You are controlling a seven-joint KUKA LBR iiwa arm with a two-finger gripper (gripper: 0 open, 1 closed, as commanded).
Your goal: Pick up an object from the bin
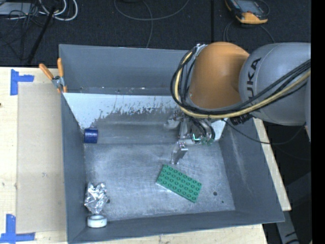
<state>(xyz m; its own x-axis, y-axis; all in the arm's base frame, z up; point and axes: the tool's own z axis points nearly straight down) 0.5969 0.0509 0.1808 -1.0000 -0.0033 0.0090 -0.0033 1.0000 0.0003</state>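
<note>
My gripper hangs below the arm's wrist in the middle of the bin, pointing down. Its tip is just above the far edge of a green studded building plate, which lies flat on the bin floor, turned at an angle. Nothing shows held in the gripper.
A small blue cylinder lies at the left wall. A crumpled ball of silver foil and a small white round cap sit in the near left corner. The arm with its orange cover and cables spans the far right of the bin.
</note>
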